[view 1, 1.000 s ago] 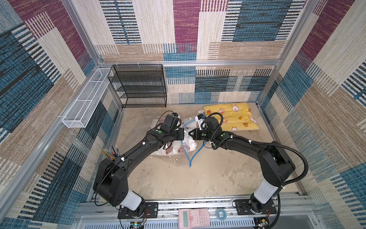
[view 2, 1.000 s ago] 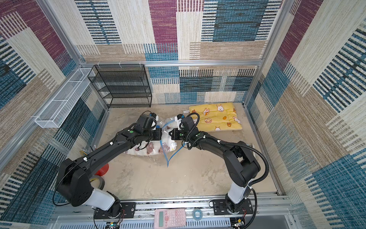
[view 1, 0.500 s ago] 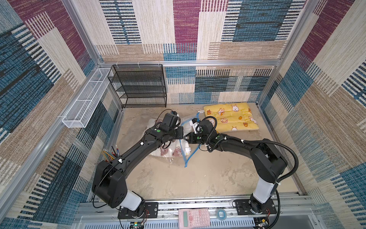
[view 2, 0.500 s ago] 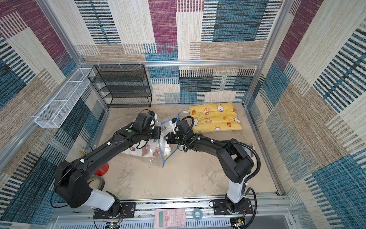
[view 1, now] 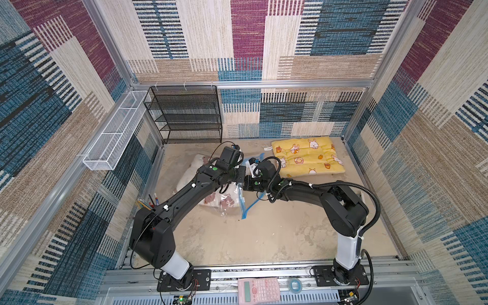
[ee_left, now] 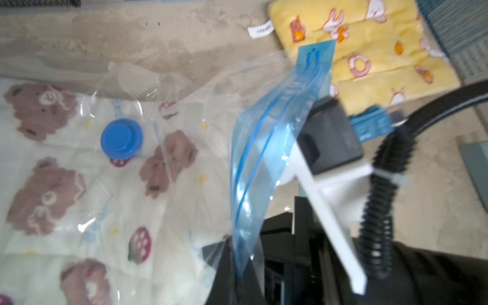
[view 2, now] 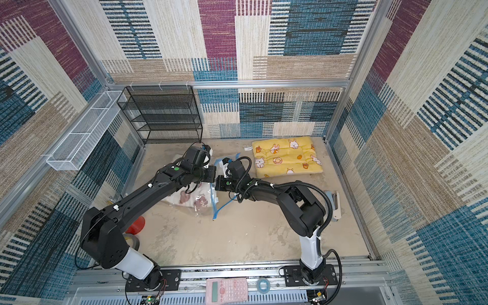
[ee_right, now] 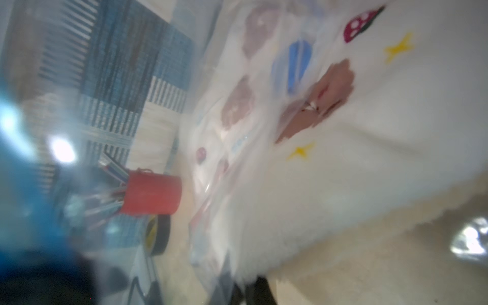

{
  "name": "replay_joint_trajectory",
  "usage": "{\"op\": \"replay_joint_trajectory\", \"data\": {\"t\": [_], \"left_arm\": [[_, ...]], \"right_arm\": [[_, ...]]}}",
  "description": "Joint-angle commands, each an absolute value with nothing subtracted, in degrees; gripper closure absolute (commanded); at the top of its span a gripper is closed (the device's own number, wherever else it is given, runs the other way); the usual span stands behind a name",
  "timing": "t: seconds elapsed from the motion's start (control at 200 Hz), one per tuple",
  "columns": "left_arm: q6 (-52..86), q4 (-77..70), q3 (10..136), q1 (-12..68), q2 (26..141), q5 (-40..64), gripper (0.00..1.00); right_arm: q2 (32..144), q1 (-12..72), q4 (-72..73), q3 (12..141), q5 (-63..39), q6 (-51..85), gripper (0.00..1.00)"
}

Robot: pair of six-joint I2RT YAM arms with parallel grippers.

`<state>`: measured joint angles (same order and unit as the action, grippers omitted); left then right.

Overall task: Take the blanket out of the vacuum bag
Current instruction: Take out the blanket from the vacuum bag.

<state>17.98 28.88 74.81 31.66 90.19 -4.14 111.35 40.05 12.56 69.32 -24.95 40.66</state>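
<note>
Left claw (ee_left: 239,269) clenches the bag's (ee_left: 184,111) zip strip (ee_left: 264,137); right claw (view 1: 247,183) is clenched just beside it. Bag lies on the table (view 1: 264,232), blanket (ee_left: 52,184) inside. Film looks slippery, blanket soft and light: I'd pinch fleece.

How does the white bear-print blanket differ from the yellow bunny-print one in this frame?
The white bear-print blanket lies inside the vacuum bag, under its blue valve cap; the yellow bunny-print blanket lies bare. The white blanket sits mid-floor; the yellow blanket lies near the back wall. The white blanket shows brown bears, the yellow blanket white bunnies. Both rest on the floor.
</note>
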Motion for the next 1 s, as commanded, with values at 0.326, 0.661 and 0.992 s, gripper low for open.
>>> {"op": "replay_joint_trajectory", "data": {"t": [0.326, 0.661, 0.992], "left_arm": [[20.1, 24.9, 73.1, 31.3, 90.7, 2.9, 1.00], [19.2, 24.9, 72.4, 31.0, 89.3, -0.2, 1.00], [18.7, 26.1, 73.5, 31.0, 91.6, 1.1, 1.00]], "right_arm": [[111.8, 40.2, 8.6, 73.0, -19.3, 36.4, 1.00], [108.1, 38.5, 10.6, 68.4, -25.5, 37.6, 1.00], [103.1, 37.0, 8.0, 66.0, -19.4, 35.1, 1.00]]}}
